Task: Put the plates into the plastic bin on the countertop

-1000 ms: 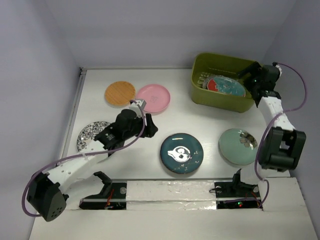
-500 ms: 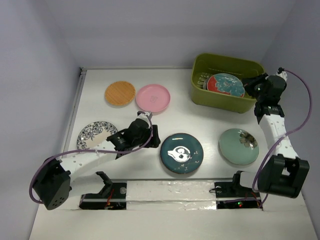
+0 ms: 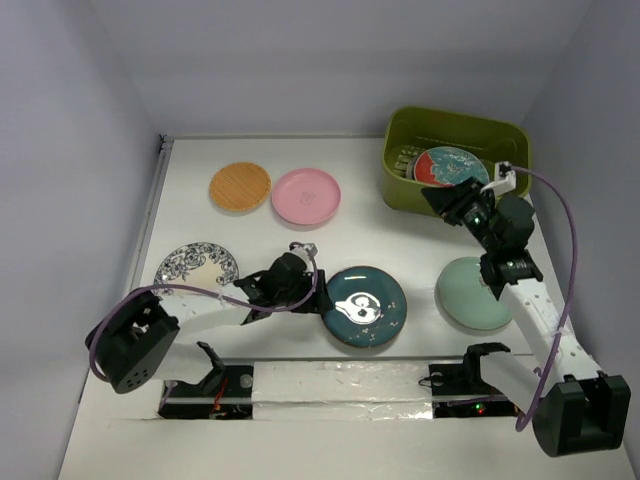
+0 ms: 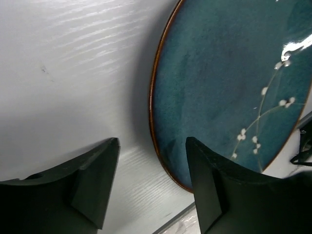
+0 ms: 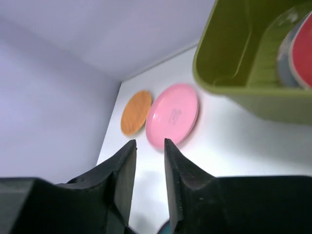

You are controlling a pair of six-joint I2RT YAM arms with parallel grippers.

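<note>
The dark teal plate (image 3: 364,305) lies flat near the front of the countertop (image 3: 400,250). My left gripper (image 3: 316,288) is open and low at its left rim. In the left wrist view, one finger (image 4: 219,190) is over the teal plate (image 4: 234,73) and the other is over bare counter, so the left gripper (image 4: 151,146) straddles the rim. My right gripper (image 3: 438,194) hovers in front of the olive-green plastic bin (image 3: 410,198), narrowly open and empty. A red-teal floral plate (image 3: 450,167) stands in the bin. The right arm partly hides the mint green plate (image 3: 470,300).
A wood-tan plate (image 3: 240,186) and a pink plate (image 3: 306,196) lie side by side at the back. The right wrist view shows the pink plate (image 5: 173,114) beyond the right gripper (image 5: 150,144). A grey patterned plate (image 3: 195,268) lies at the left near the metal rail (image 3: 150,230).
My right gripper has left the bin and swung toward the middle, with the floral plate staying in the bin. My left gripper has moved right to the teal plate's rim.
</note>
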